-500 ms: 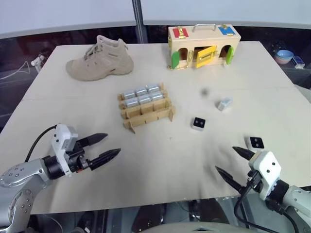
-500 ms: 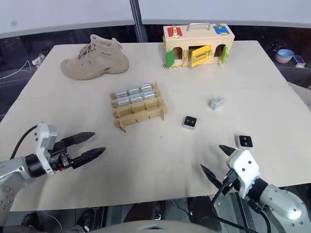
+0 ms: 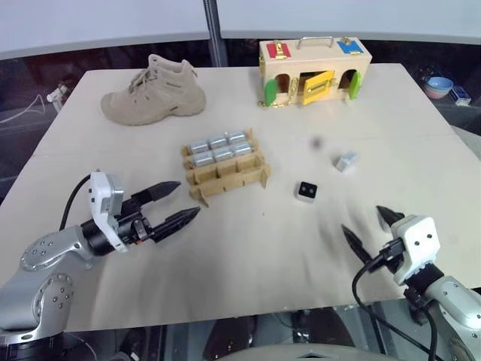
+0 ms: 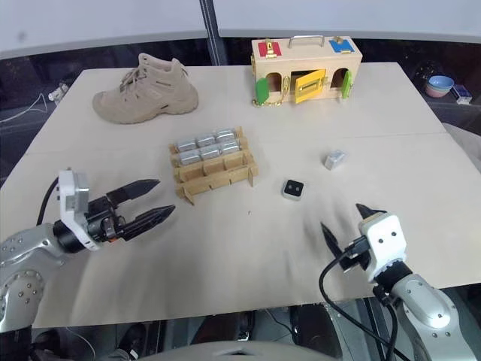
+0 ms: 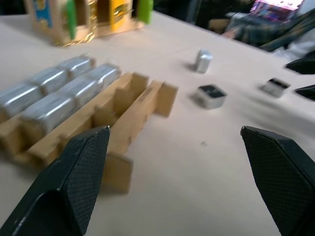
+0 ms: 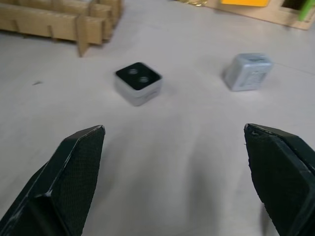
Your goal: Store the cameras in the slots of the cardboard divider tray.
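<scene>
Tan tabletop (image 3: 248, 256) in a lab-ish room, dark floor around it. Tray (image 3: 225, 167) sits mid-table, and its two far rows hold six silver cameras (image 3: 218, 148), three per row; the one near row looks empty. Loose ones left: a black-faced camera (image 3: 306, 191) lying lens-up to the right of the tray, and a silver camera (image 3: 346, 161) further right and a bit farther back, on its side (the left wrist view also catches a third small one (image 5: 274, 86) near the right claw, blurred, so hard to say more). So I'd judge the job over half done, with two or three cameras left to slot. Right gripper (image 3: 368, 235) hovers low over the near right edge, fingers spread wide, nothing in them; the black-faced camera is ahead of it and slightly toward the tray, near but apart, roughly between the fingers' lines in the right wrist view. Left gripper (image 3: 180, 204) is spread wide too and empty, pointing at the tray's near left corner, just beside it, not touching. Farther out: a tan boot (image 3: 155, 91) at the far left and a wooden box (image 3: 314, 70) with coloured doors at the far middle-right, neither in play.
</scene>
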Motion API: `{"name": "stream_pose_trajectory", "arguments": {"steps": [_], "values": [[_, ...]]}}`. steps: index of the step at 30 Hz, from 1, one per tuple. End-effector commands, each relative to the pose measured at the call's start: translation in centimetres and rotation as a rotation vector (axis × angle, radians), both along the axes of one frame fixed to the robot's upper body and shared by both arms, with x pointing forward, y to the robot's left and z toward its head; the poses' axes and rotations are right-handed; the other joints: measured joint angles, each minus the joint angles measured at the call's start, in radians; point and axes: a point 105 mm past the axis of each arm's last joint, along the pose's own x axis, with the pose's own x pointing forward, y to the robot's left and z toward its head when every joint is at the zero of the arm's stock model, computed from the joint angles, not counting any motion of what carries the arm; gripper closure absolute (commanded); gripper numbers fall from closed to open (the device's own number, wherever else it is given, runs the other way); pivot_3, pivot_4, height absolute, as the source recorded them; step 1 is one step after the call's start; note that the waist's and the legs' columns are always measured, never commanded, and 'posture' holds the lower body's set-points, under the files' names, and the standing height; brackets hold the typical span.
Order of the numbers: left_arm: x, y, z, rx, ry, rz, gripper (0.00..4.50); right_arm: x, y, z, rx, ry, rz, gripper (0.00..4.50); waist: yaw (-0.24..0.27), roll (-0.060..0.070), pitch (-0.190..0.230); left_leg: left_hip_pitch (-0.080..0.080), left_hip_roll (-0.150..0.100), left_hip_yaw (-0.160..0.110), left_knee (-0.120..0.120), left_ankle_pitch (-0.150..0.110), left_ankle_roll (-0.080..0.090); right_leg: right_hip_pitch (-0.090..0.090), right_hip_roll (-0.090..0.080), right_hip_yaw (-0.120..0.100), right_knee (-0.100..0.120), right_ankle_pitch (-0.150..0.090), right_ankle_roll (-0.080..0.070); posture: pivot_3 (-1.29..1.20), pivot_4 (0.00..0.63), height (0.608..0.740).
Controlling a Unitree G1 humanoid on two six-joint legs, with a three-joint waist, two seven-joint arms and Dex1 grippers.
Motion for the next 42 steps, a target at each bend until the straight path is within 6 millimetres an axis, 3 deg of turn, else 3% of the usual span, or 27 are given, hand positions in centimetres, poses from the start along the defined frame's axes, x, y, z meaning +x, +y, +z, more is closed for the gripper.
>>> {"name": "stream_pose_trajectory", "arguments": {"steps": [1, 5, 13, 26, 29, 33, 36, 38, 42], "values": [[-1.8, -1.9, 1.7, 0.006, -0.029, -0.206, 0.08, 0.1, -3.1, 1.2, -0.020, -0.020, -0.223, 0.00, 0.000, 0.000, 0.000, 0.000, 0.000, 0.000, 0.000, 0.000, 0.000, 0.000, 0.000, 0.000, 0.000, 0.000, 0.000, 0.00, 0.150, 0.740], [-2.9, -3.0, 1.5, 0.068, -0.017, -0.358, 0.08, -0.2, -4.6, 0.2, 0.017, 0.048, -0.344, 0.00, 0.000, 0.001, 0.000, 0.000, 0.000, 0.000, 0.000, 0.001, -0.002, 0.000, 0.000, 0.000, 0.000, 0.000, 0.000, 0.00, 0.150, 0.740], [-2.7, -3.5, 1.9, 0.074, -0.029, -0.421, 0.08, 0.3, -4.1, -1.3, 0.147, 0.164, -0.395, 0.00, -0.004, 0.003, 0.001, 0.001, 0.000, 0.001, 0.000, -0.001, 0.001, 0.000, 0.002, 0.001, 0.000, -0.001, 0.001, 0.00, 0.150, 0.740], [-3.4, -3.8, 2.4, 0.088, -0.036, -0.439, 0.08, 1.9, -5.3, -3.6, 0.129, 0.299, -0.488, 0.00, -0.004, 0.004, 0.002, 0.000, 0.000, 0.001, -0.001, -0.001, 0.001, 0.000, 0.004, 0.002, 0.000, -0.001, 0.001, 0.00, 0.150, 0.740], [-3.9, -4.0, 2.4, 0.109, -0.036, -0.469, 0.00, 2.1, -5.5, -3.7, 0.131, 0.307, -0.496, 0.79, -0.005, 0.004, 0.002, 0.000, 0.000, 0.001, -0.001, -0.001, 0.001, 0.000, 0.004, 0.003, 0.000, -0.001, 0.001, 0.00, 0.150, 0.740], [-3.9, -4.3, 2.8, 0.099, -0.032, -0.471, 0.00, 2.3, -5.5, -3.8, 0.120, 0.304, -0.489, 2.44, -0.006, 0.004, 0.002, 0.001, 0.000, 0.001, -0.001, -0.001, 0.001, 0.000, 0.004, 0.003, 0.000, -0.001, 0.001, 0.00, 0.150, 0.740], [-2.4, -4.8, 2.8, 0.054, 0.027, -0.358, 0.00, 2.8, -5.2, -2.9, 0.005, 0.248, -0.437, 2.63, -0.004, 0.005, 0.003, 0.000, 0.000, 0.001, 0.000, -0.001, 0.002, 0.000, 0.005, 0.003, 0.000, -0.001, 0.002, 0.00, 0.150, 0.740], [-1.9, -5.7, 3.3, -0.016, 0.107, -0.321, 0.00, 3.4, -3.2, -0.8, -0.189, 0.111, -0.261, 2.63, -0.004, 0.005, 0.003, 0.000, 0.000, 0.002, 0.000, -0.001, 0.002, 0.000, 0.005, 0.003, 0.000, -0.001, 0.004, 0.00, 0.150, 0.740], [-0.2, -7.6, 4.0, -0.062, 0.364, -0.280, 0.00, 3.6, 3.2, 3.5, -0.494, -0.208, 0.185, 2.63, -0.009, 0.003, 0.008, 0.001, 0.000, 0.001, 0.001, -0.001, 0.002, 0.000, 0.005, 0.003, 0.001, 0.000, 0.009, 0.00, 0.150, 0.740]]}}
